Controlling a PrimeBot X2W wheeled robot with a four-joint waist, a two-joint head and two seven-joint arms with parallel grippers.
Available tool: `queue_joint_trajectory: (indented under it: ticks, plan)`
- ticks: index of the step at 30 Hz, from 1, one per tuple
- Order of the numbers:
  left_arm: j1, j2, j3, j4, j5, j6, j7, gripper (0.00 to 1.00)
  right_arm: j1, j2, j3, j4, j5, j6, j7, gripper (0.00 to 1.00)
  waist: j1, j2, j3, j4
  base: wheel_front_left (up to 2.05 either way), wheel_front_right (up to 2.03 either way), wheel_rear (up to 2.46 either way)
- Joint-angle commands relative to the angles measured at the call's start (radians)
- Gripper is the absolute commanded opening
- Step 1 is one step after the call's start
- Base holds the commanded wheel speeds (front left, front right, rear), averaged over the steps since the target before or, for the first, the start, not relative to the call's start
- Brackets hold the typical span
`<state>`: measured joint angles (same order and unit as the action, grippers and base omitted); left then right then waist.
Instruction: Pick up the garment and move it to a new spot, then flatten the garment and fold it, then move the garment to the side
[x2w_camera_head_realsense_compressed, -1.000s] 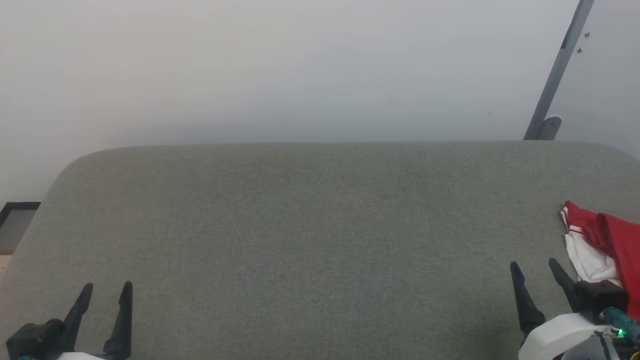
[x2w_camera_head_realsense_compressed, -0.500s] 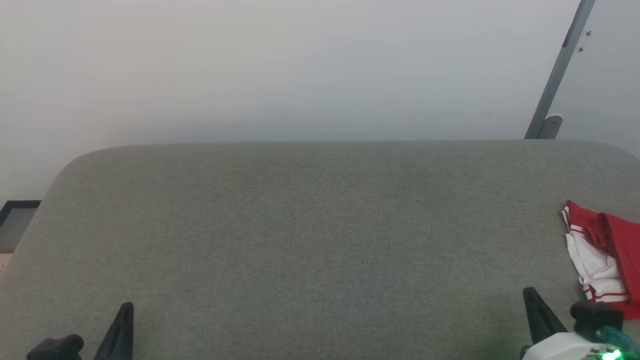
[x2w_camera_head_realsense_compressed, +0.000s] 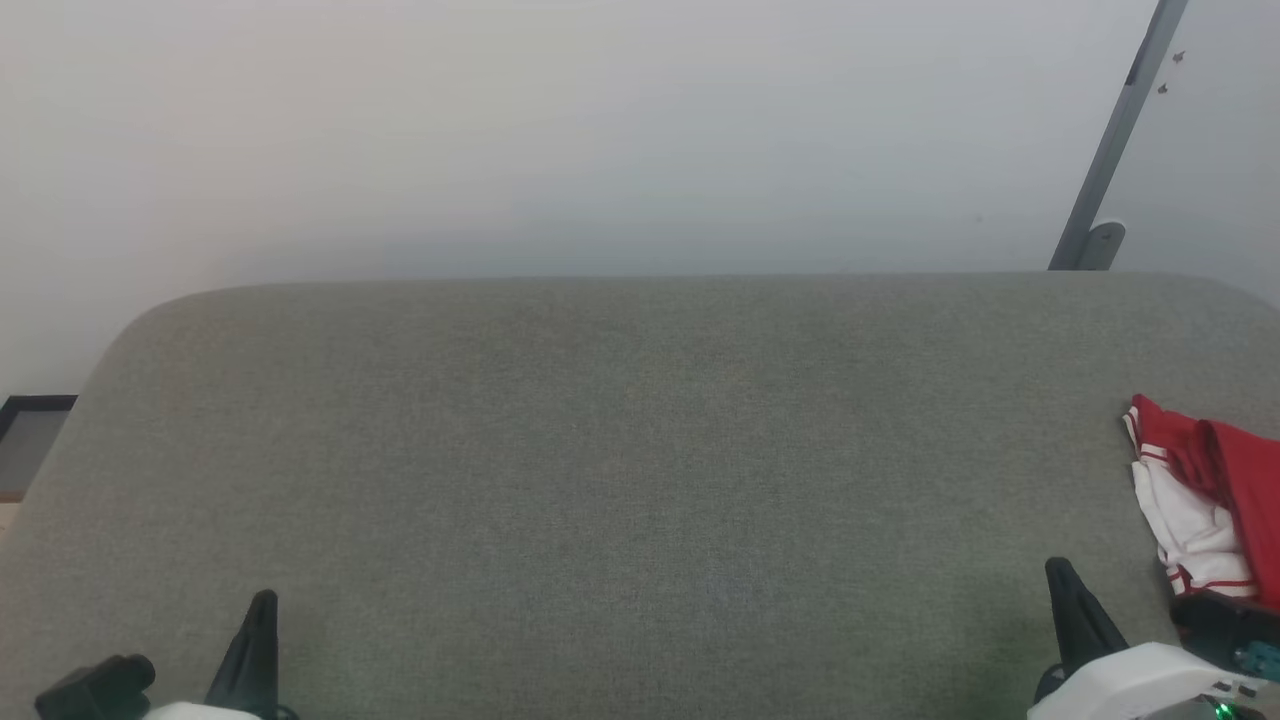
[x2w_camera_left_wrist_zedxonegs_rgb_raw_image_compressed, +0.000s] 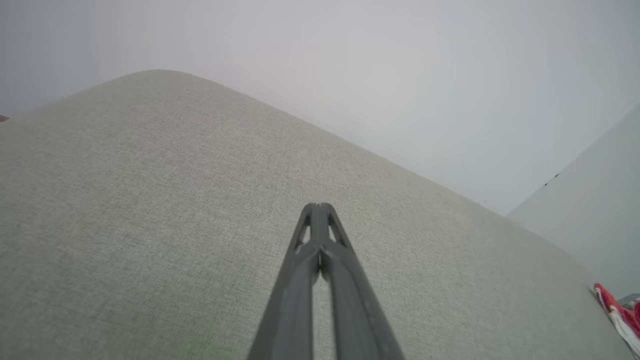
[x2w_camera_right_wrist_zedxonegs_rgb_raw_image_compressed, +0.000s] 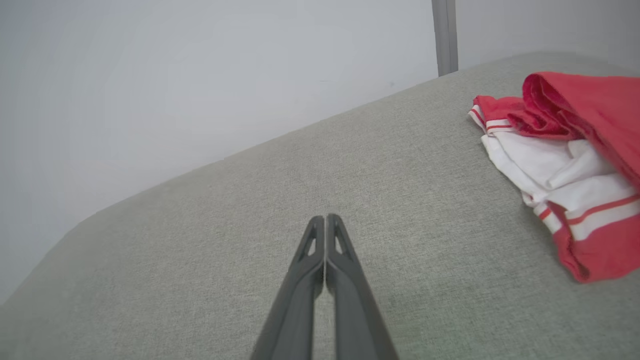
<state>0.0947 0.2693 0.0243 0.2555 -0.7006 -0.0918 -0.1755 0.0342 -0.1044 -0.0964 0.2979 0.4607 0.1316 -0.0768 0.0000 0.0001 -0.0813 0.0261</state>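
Grey-green woven fabric covers the padded surface (x2w_camera_head_realsense_compressed: 640, 450), which has rounded far corners and stands against a pale blank wall (x2w_camera_head_realsense_compressed: 560, 130). A grey post (x2w_camera_head_realsense_compressed: 1110, 150) leans behind its far right corner.

Right gripper (x2w_camera_right_wrist_zedxonegs_rgb_raw_image_compressed: 325, 217): both dark fingers pressed together along their length, tips touching, nothing between them. It hangs low over bare fabric.

Left gripper (x2w_camera_left_wrist_zedxonegs_rgb_raw_image_compressed: 320, 205): fingers likewise closed tip to tip and empty, over bare fabric.

Garment (x2w_camera_right_wrist_zedxonegs_rgb_raw_image_compressed: 565, 165): lies on the surface ahead of and to the right of the right gripper's fingertips, near them but apart. It sits well away from the left gripper, far off to that gripper's right. Condition: a loosely folded bundle. Bright red cloth is bunched and rolled on top; white panels lie creased beneath, edged with thin red-and-white stripe trim. Its right portion runs past the picture's edge.
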Motion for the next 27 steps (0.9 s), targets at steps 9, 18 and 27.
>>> queue_joint_trajectory:
  ticks: [9,18,27]
  plan:
    - [-0.062,-0.027,0.023,-0.016,-0.16,-0.01,0.048,0.0,-0.051,0.005,-0.002,-0.026,0.197,0.0,0.032,0.0,0.0,-0.0001,0.009,-0.003,0.0,0.0,0.0]
    - [-0.081,-0.05,0.032,-0.016,-0.251,-0.013,0.078,0.0,-0.063,0.011,-0.004,-0.03,0.313,0.0,0.051,0.0,0.0,-0.0001,0.015,-0.005,0.0,0.0,0.0]
    - [-0.1,-0.074,0.04,-0.016,-0.347,-0.017,0.108,0.0,-0.076,0.018,-0.006,-0.034,0.433,-0.001,0.071,0.0,0.0,-0.0001,0.022,-0.007,0.0,0.0,0.0]
